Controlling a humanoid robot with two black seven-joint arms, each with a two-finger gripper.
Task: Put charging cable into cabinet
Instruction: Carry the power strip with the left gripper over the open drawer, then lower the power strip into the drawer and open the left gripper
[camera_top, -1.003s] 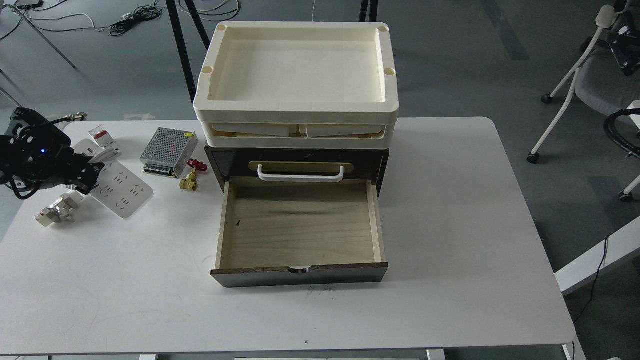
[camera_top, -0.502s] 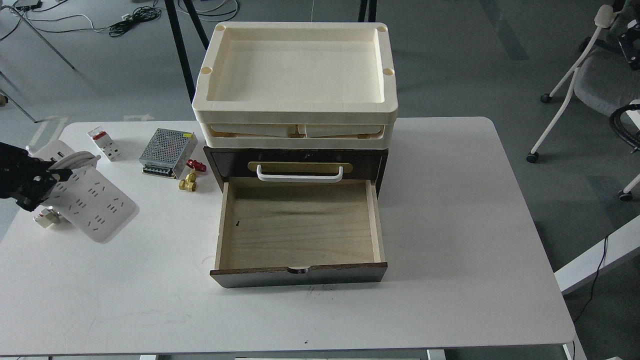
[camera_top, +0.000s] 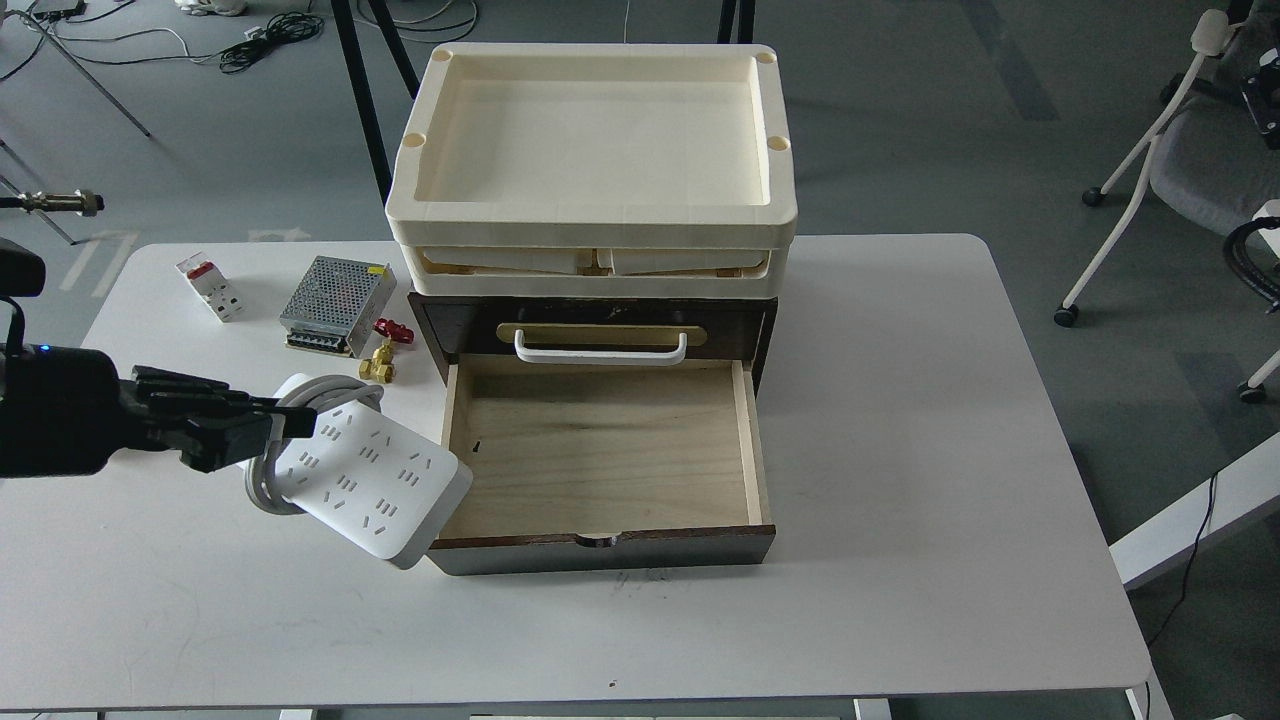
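Note:
The charging cable (camera_top: 375, 480), a white power strip with its thick cord looped at one end, hangs in the air just left of the open drawer, its lower corner over the drawer's front left corner. My left gripper (camera_top: 285, 425) is shut on its cord end and holds it tilted. The cabinet (camera_top: 600, 325) is dark brown with a white bar handle; its lower drawer (camera_top: 600, 450) is pulled out, pale wood inside, with nothing in it. My right gripper is out of view.
Cream trays (camera_top: 595, 150) are stacked on the cabinet. On the table's back left lie a silver perforated power supply box (camera_top: 335, 303), a small white adapter with a red button (camera_top: 208, 287) and a brass valve with a red handle (camera_top: 383, 352).
My left gripper has lifted the charging cable off the table's left side and carried it right, up to the drawer's left front corner.

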